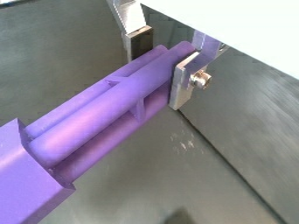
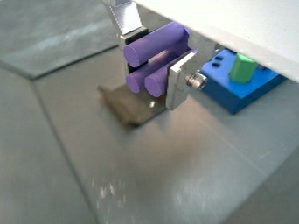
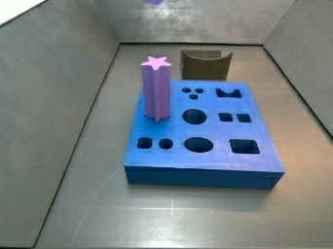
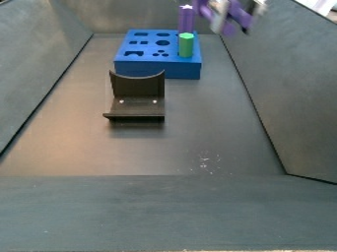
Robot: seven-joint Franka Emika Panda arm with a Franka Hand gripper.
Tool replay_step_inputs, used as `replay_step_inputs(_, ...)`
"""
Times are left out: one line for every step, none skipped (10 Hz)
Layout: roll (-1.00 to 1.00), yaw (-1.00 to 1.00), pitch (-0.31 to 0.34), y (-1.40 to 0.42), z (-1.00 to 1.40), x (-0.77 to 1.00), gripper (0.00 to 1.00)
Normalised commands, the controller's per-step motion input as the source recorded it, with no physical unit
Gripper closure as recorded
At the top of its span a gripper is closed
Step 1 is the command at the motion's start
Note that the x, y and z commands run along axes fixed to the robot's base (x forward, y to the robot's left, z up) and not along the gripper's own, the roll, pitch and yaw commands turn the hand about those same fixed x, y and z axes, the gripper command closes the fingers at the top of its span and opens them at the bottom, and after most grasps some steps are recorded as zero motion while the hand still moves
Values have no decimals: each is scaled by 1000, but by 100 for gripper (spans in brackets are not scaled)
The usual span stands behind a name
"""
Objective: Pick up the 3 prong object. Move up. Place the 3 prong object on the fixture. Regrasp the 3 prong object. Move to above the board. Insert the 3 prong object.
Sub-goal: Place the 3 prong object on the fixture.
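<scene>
My gripper (image 1: 162,66) is shut on the purple 3 prong object (image 1: 105,114), which lies crosswise between the silver fingers (image 1: 184,83). Its three rounded ends show in a wrist view (image 2: 149,51). The gripper (image 2: 156,66) hangs in the air off to the side of the dark brown fixture (image 2: 126,107). The fixture also shows in both side views (image 3: 204,64) (image 4: 134,96). The blue board (image 3: 208,146) with cut-out holes lies next to the fixture (image 4: 148,57). In a side view the gripper (image 4: 235,15) is high up at the frame's edge, blurred, with the purple piece (image 4: 190,17).
A tall purple post with a star top (image 3: 156,88) stands in the board. An upright peg on the board looks green in other views (image 4: 187,44) (image 2: 243,67). Grey walls enclose the dark floor (image 4: 198,148).
</scene>
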Motion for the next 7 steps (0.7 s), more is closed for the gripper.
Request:
replay_step_inputs(-106,-195,38,-313,264,1000,100)
replay_step_inputs(-105,-146,56,-292,248,1000,100)
replay_step_inputs(-93,-71,81,-254,219,1000,100)
replay_step_inputs(-77,-14,102,-206,185,1000,100)
replay_step_inputs(-64,7,114,-172,154,1000,100)
replay_step_inputs(-54,16,122,-155,139,1000,100)
replay_step_inputs(-26,18,138,-110,108,1000,100)
